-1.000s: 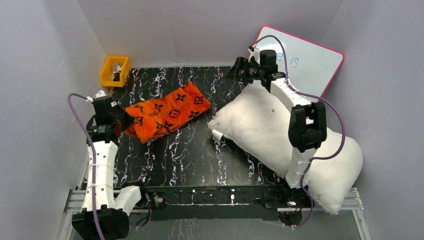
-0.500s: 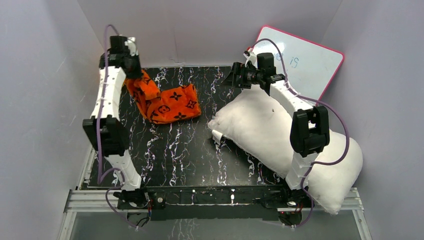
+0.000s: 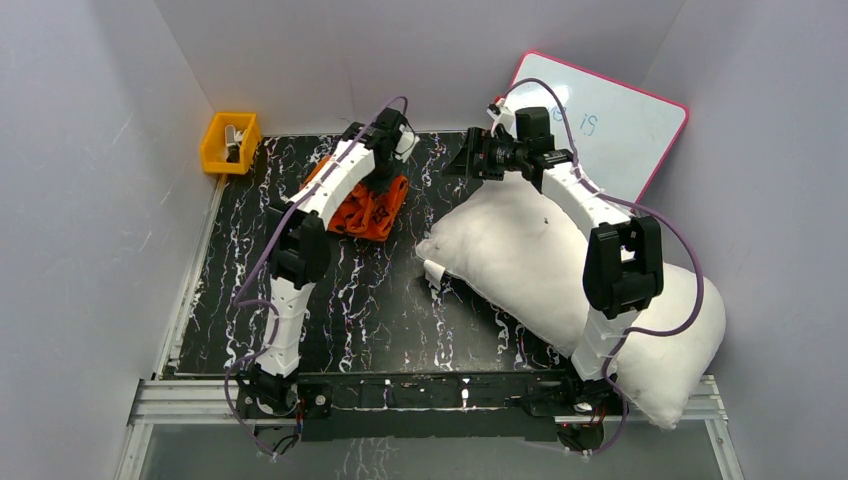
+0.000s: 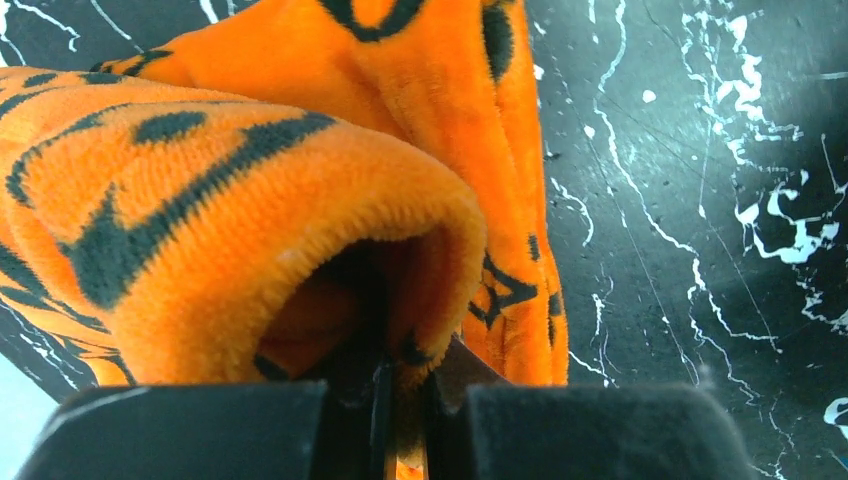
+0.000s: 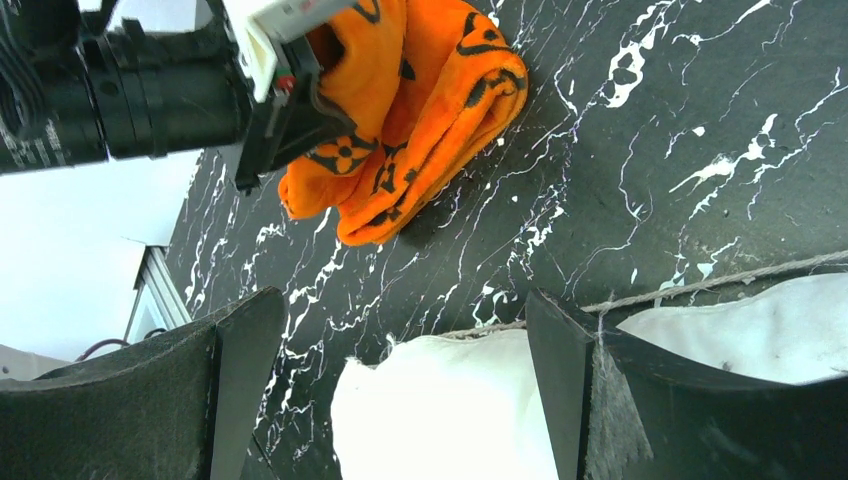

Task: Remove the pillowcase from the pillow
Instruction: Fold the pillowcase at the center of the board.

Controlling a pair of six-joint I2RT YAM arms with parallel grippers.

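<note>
The orange pillowcase (image 3: 366,212) with black motifs hangs bunched from my left gripper (image 3: 378,183) near the table's back middle, its lower folds resting on the black marbled table (image 3: 370,300). In the left wrist view the fleece (image 4: 250,200) covers the left and middle of the frame and the jaws (image 4: 405,400) are shut on a fold of it. The bare white pillow (image 3: 530,260) lies on the right, running over the table's front right edge. My right gripper (image 3: 462,160) hovers open over the pillow's far corner (image 5: 440,420), with nothing between its fingers (image 5: 240,380). The pillowcase (image 5: 420,130) lies apart from the pillow.
A yellow bin (image 3: 229,143) with small items stands in the back left corner. A pink-framed whiteboard (image 3: 620,120) leans against the back right wall. Grey walls close in three sides of the table.
My left arm swung from the back left corner to the back middle, carrying the pillowcase, which went from spread out to a bunched heap. The right arm barely moved.
</note>
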